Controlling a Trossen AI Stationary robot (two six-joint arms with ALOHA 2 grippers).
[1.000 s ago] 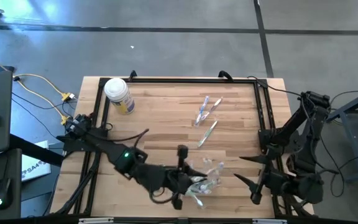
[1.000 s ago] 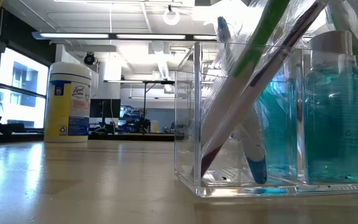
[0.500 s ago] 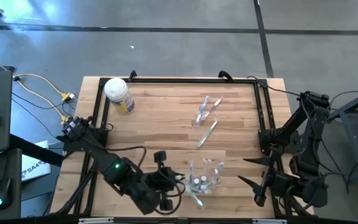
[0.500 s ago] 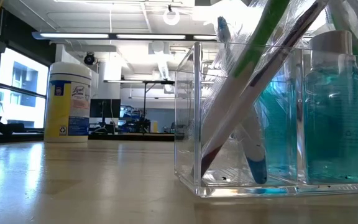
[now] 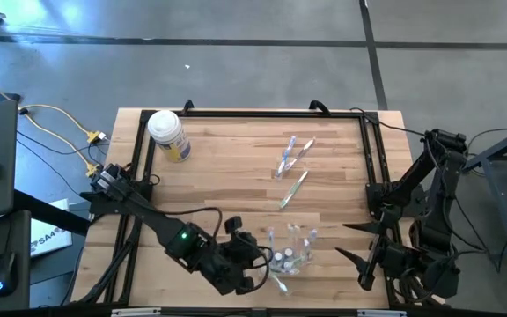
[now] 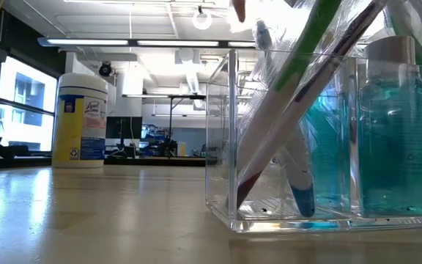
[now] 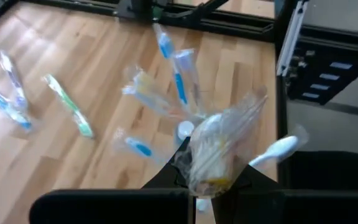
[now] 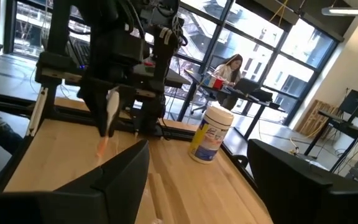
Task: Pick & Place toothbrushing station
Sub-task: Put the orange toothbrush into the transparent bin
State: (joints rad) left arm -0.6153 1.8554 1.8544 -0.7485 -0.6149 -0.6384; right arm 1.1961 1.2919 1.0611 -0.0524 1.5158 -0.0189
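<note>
Several wrapped toothbrushes already in clear holder (image 5: 289, 251). Left claw (image 7: 207, 180) pinching wrapped toothbrush (image 7: 213, 146) above it. Three toothbrushes (image 5: 290, 167) left on worktop (image 5: 227, 167); right claw (image 5: 350, 242) spread, idle.

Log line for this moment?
left gripper: shut on wrapped toothbrush, beside holder | right gripper: open, idle at right edge

Bench (image 5: 227, 167): light wood planks, black frame. Jar (image 5: 167, 134): white lid, yellow label. Holder (image 6: 328, 139): clear, with teal-blue liquid bottles inside. Toothbrushes (image 5: 291, 167): white, green, blue, in clear wrappers. Arms: black.
</note>
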